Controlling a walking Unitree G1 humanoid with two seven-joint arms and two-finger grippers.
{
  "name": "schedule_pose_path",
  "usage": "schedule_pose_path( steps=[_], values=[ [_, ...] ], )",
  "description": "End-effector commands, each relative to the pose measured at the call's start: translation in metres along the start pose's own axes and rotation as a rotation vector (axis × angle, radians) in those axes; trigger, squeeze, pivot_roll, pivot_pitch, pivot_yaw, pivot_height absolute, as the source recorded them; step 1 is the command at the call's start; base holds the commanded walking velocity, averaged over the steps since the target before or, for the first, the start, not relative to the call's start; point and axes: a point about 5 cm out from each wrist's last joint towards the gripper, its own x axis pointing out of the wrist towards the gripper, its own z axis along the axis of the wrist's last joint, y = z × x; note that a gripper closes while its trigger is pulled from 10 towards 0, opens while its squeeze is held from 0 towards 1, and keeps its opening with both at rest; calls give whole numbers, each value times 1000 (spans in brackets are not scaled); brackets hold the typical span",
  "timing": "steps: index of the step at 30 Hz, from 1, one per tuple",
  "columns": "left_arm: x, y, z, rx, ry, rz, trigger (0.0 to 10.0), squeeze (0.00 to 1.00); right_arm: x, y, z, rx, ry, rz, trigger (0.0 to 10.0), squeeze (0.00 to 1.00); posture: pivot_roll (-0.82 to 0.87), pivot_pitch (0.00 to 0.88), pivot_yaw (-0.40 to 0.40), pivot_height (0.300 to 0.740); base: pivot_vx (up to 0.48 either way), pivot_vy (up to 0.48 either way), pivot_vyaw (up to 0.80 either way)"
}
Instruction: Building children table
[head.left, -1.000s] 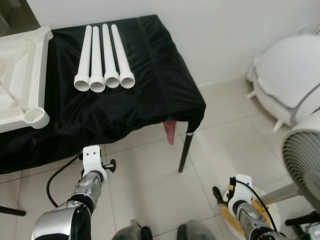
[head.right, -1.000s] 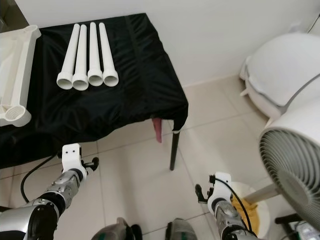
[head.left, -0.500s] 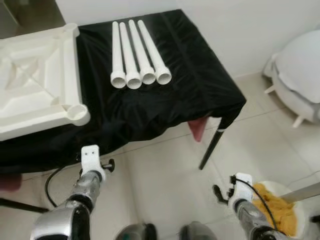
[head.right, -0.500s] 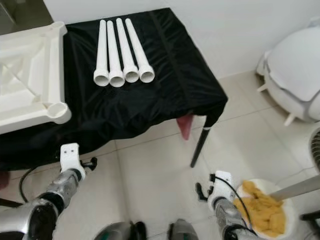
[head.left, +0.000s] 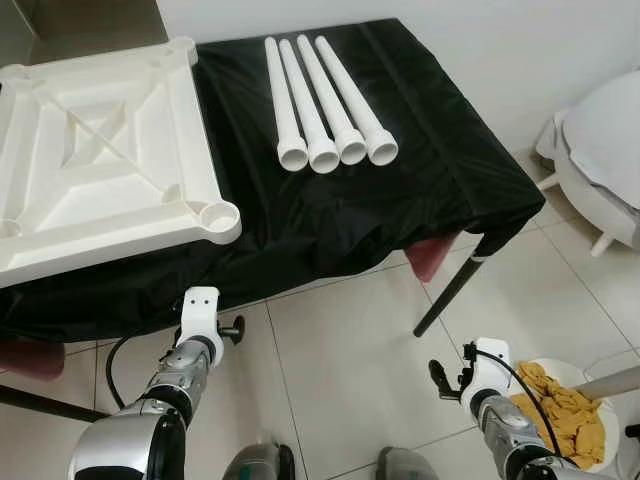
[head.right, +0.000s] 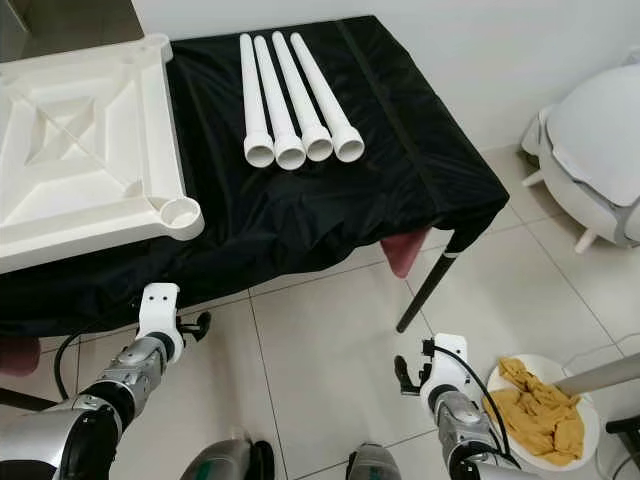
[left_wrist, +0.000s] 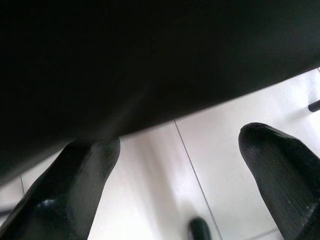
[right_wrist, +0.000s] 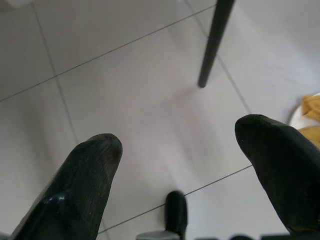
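Note:
A white plastic tabletop lies upside down on the left of a table under a black cloth. Its corner socket faces up near the front edge. Several white tube legs lie side by side on the cloth to its right, wide ends toward me. My left gripper hangs open below the cloth's front edge, holding nothing. My right gripper hangs open over the tiled floor, near the table's black leg.
A white basin with yellow cloth sits on the floor at the right, close to my right wrist. A white rounded appliance stands farther right. A reddish stool seat shows under the table.
The camera has swung left, so the tabletop now fills more of the left side and the table sits more central. Both arms still hang low.

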Motion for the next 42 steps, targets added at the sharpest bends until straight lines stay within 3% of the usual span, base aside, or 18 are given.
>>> schedule_pose_path(
  steps=[1,4,9,10,18,22,23,26,27,29,32,42],
  values=[
    [-2,-10,10,78,-52,-277,10000,0,-1,3,2,-26,-28,58,10000,0,-38,114,84,740,0,0,0],
    [-3,-10,11,111,-67,-335,10000,0,-1,3,5,-41,-50,95,10000,0,-38,114,84,740,0,0,0],
    [-16,-11,18,248,-106,-652,10000,0,-4,8,22,-104,-151,332,10000,0,-30,126,88,740,0,0,0],
    [-16,-11,18,248,-106,-652,10000,0,-4,8,22,-104,-151,332,10000,0,-30,126,88,740,0,0,0],
    [-30,-7,15,406,10,-925,10000,0,-8,4,41,-242,-172,544,10000,0,-25,129,90,740,0,0,0],
    [-32,-3,27,406,-14,-965,10000,0,-8,4,57,-215,-230,599,10000,0,-25,128,88,740,0,0,0],
    [-33,2,43,408,-47,-983,10000,0,-9,2,75,-183,-304,642,10000,0,-25,128,88,740,0,0,0],
    [-35,6,54,413,-69,-992,10000,0,-11,1,87,-170,-348,661,10000,0,-24,125,85,740,0,0,0],
    [-36,10,66,420,-92,-1000,10000,0,-10,-1,100,-134,-400,664,10000,0,-25,121,82,740,0,0,0],
    [-36,10,66,420,-92,-1000,10000,0,-10,-1,100,-134,-400,664,10000,0,-25,121,82,740,0,0,0],
    [-39,16,102,423,-168,-1020,10000,0,-10,-4,130,-66,-507,671,10000,0,-24,114,80,740,0,0,0],
    [-52,8,142,391,-290,-1109,10000,0,-16,3,164,-76,-613,723,10000,0,-27,100,75,740,0,0,0]
  ],
)
